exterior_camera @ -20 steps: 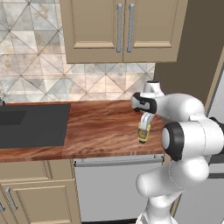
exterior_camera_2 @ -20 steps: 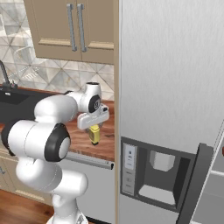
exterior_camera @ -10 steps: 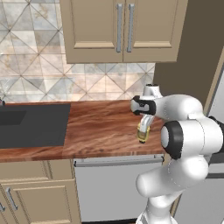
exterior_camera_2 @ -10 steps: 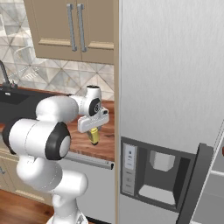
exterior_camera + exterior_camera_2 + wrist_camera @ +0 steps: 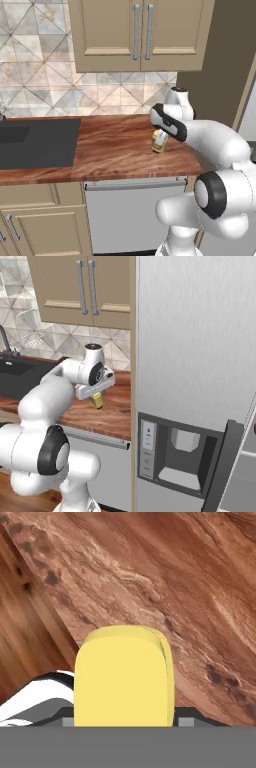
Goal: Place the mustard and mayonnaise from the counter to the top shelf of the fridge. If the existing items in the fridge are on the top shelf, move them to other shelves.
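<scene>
Mustard [image 5: 159, 142] now pinched between narrowed gripper [image 5: 161, 136] fingers, right of centre above counter [image 5: 110, 150], tilted since before; ready for carrying to fridge [image 5: 200, 356].

Reddish-brown wood-grain counter [image 5: 115, 150], running beneath the gripper [image 5: 161, 136] and far out to its left. Black sink basin [image 5: 37, 142] sunk into the slab, well apart from the gripper on that side. Directly under the gripper, a yellow mustard [image 5: 159, 142] bottle; whether touching the wood or lifted, cannot tell.
</scene>
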Available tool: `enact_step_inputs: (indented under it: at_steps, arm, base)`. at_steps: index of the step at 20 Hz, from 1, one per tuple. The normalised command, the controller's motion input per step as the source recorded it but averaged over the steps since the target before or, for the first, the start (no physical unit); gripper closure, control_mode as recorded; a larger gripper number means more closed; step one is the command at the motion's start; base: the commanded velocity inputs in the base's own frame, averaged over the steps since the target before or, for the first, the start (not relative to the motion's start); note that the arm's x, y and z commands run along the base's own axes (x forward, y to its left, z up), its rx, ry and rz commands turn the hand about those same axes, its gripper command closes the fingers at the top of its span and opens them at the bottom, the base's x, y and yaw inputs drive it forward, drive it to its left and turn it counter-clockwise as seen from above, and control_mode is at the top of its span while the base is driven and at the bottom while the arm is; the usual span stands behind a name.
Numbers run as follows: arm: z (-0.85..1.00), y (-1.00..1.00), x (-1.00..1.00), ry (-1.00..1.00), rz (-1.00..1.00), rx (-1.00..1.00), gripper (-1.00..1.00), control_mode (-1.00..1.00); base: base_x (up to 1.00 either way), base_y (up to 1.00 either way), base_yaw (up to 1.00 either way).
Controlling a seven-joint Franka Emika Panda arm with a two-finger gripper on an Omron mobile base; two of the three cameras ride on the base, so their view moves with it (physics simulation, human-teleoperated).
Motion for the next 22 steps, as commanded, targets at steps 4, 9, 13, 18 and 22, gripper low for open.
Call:
enact_step_inputs:
  at_steps: [4,9,13,18,22]
  arm:
    - [1.0,0.45,-0.98,-0.45,-0.17,0.04,1.0,-1.0]
    - [1.0,0.18,-1.0,-0.33,-0.25,0.05,1.0,-1.0]
    - [1.0,0.0,-1.0,-0.15,-0.29,0.16,1.0,-1.0]
    - [1.0,0.01,-1.0,-0.03,-0.26,0.23,1.0,-1.0]
    - [0.81,0.09,-1.0,0.0,-0.29,0.28,1.0,-1.0]
  base:
    - [0.0,0.0,0.0]
    - [0.0,0.0,0.0]
    - [0.0,0.0,0.0]
    - [0.0,0.0,0.0]
    - [0.0,0.0,0.0]
